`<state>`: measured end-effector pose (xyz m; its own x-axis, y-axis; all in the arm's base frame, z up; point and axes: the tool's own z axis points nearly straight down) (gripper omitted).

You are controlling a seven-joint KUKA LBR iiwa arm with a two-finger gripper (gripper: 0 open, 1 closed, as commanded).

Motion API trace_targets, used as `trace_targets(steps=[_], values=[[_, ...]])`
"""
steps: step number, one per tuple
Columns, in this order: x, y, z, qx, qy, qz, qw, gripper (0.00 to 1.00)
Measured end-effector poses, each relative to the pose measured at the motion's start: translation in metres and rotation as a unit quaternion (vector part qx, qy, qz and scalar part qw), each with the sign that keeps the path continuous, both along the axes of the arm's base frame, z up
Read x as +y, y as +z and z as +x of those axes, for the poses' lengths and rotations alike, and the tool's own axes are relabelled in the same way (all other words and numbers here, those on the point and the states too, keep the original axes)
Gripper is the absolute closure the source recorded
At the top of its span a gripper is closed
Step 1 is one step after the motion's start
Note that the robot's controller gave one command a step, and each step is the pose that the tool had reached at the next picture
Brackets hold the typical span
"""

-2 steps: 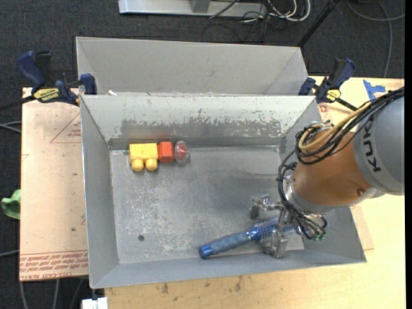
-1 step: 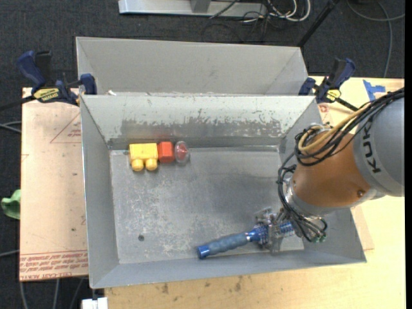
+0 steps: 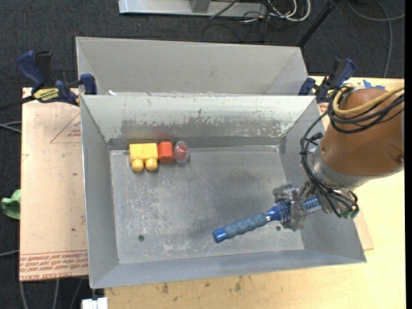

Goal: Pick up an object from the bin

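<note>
the gripper (image 3: 291, 212) is low at the right end of a blue ridged tool (image 3: 244, 225), which lies slanted on the bin (image 3: 193, 205) floor, well apart from the yellow block (image 3: 143, 152), toward its near right. whether it is clamped on the tool cannot be told (the two overlap). an orange block (image 3: 165, 151) touches the yellow block's right side.

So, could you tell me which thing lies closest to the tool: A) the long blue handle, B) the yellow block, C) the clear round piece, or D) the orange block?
A: the long blue handle lies with one end right at the tool, at the near right of the bin, while the yellow block, orange block and clear round piece sit together by the far wall.
</note>
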<state>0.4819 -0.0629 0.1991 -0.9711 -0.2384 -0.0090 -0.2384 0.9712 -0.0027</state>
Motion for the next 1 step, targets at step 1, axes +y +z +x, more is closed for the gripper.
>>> trace_targets(steps=[1], values=[[-0.0647,0.0542,0.0114,0.0014,0.144,-0.002,0.9895,1.0]])
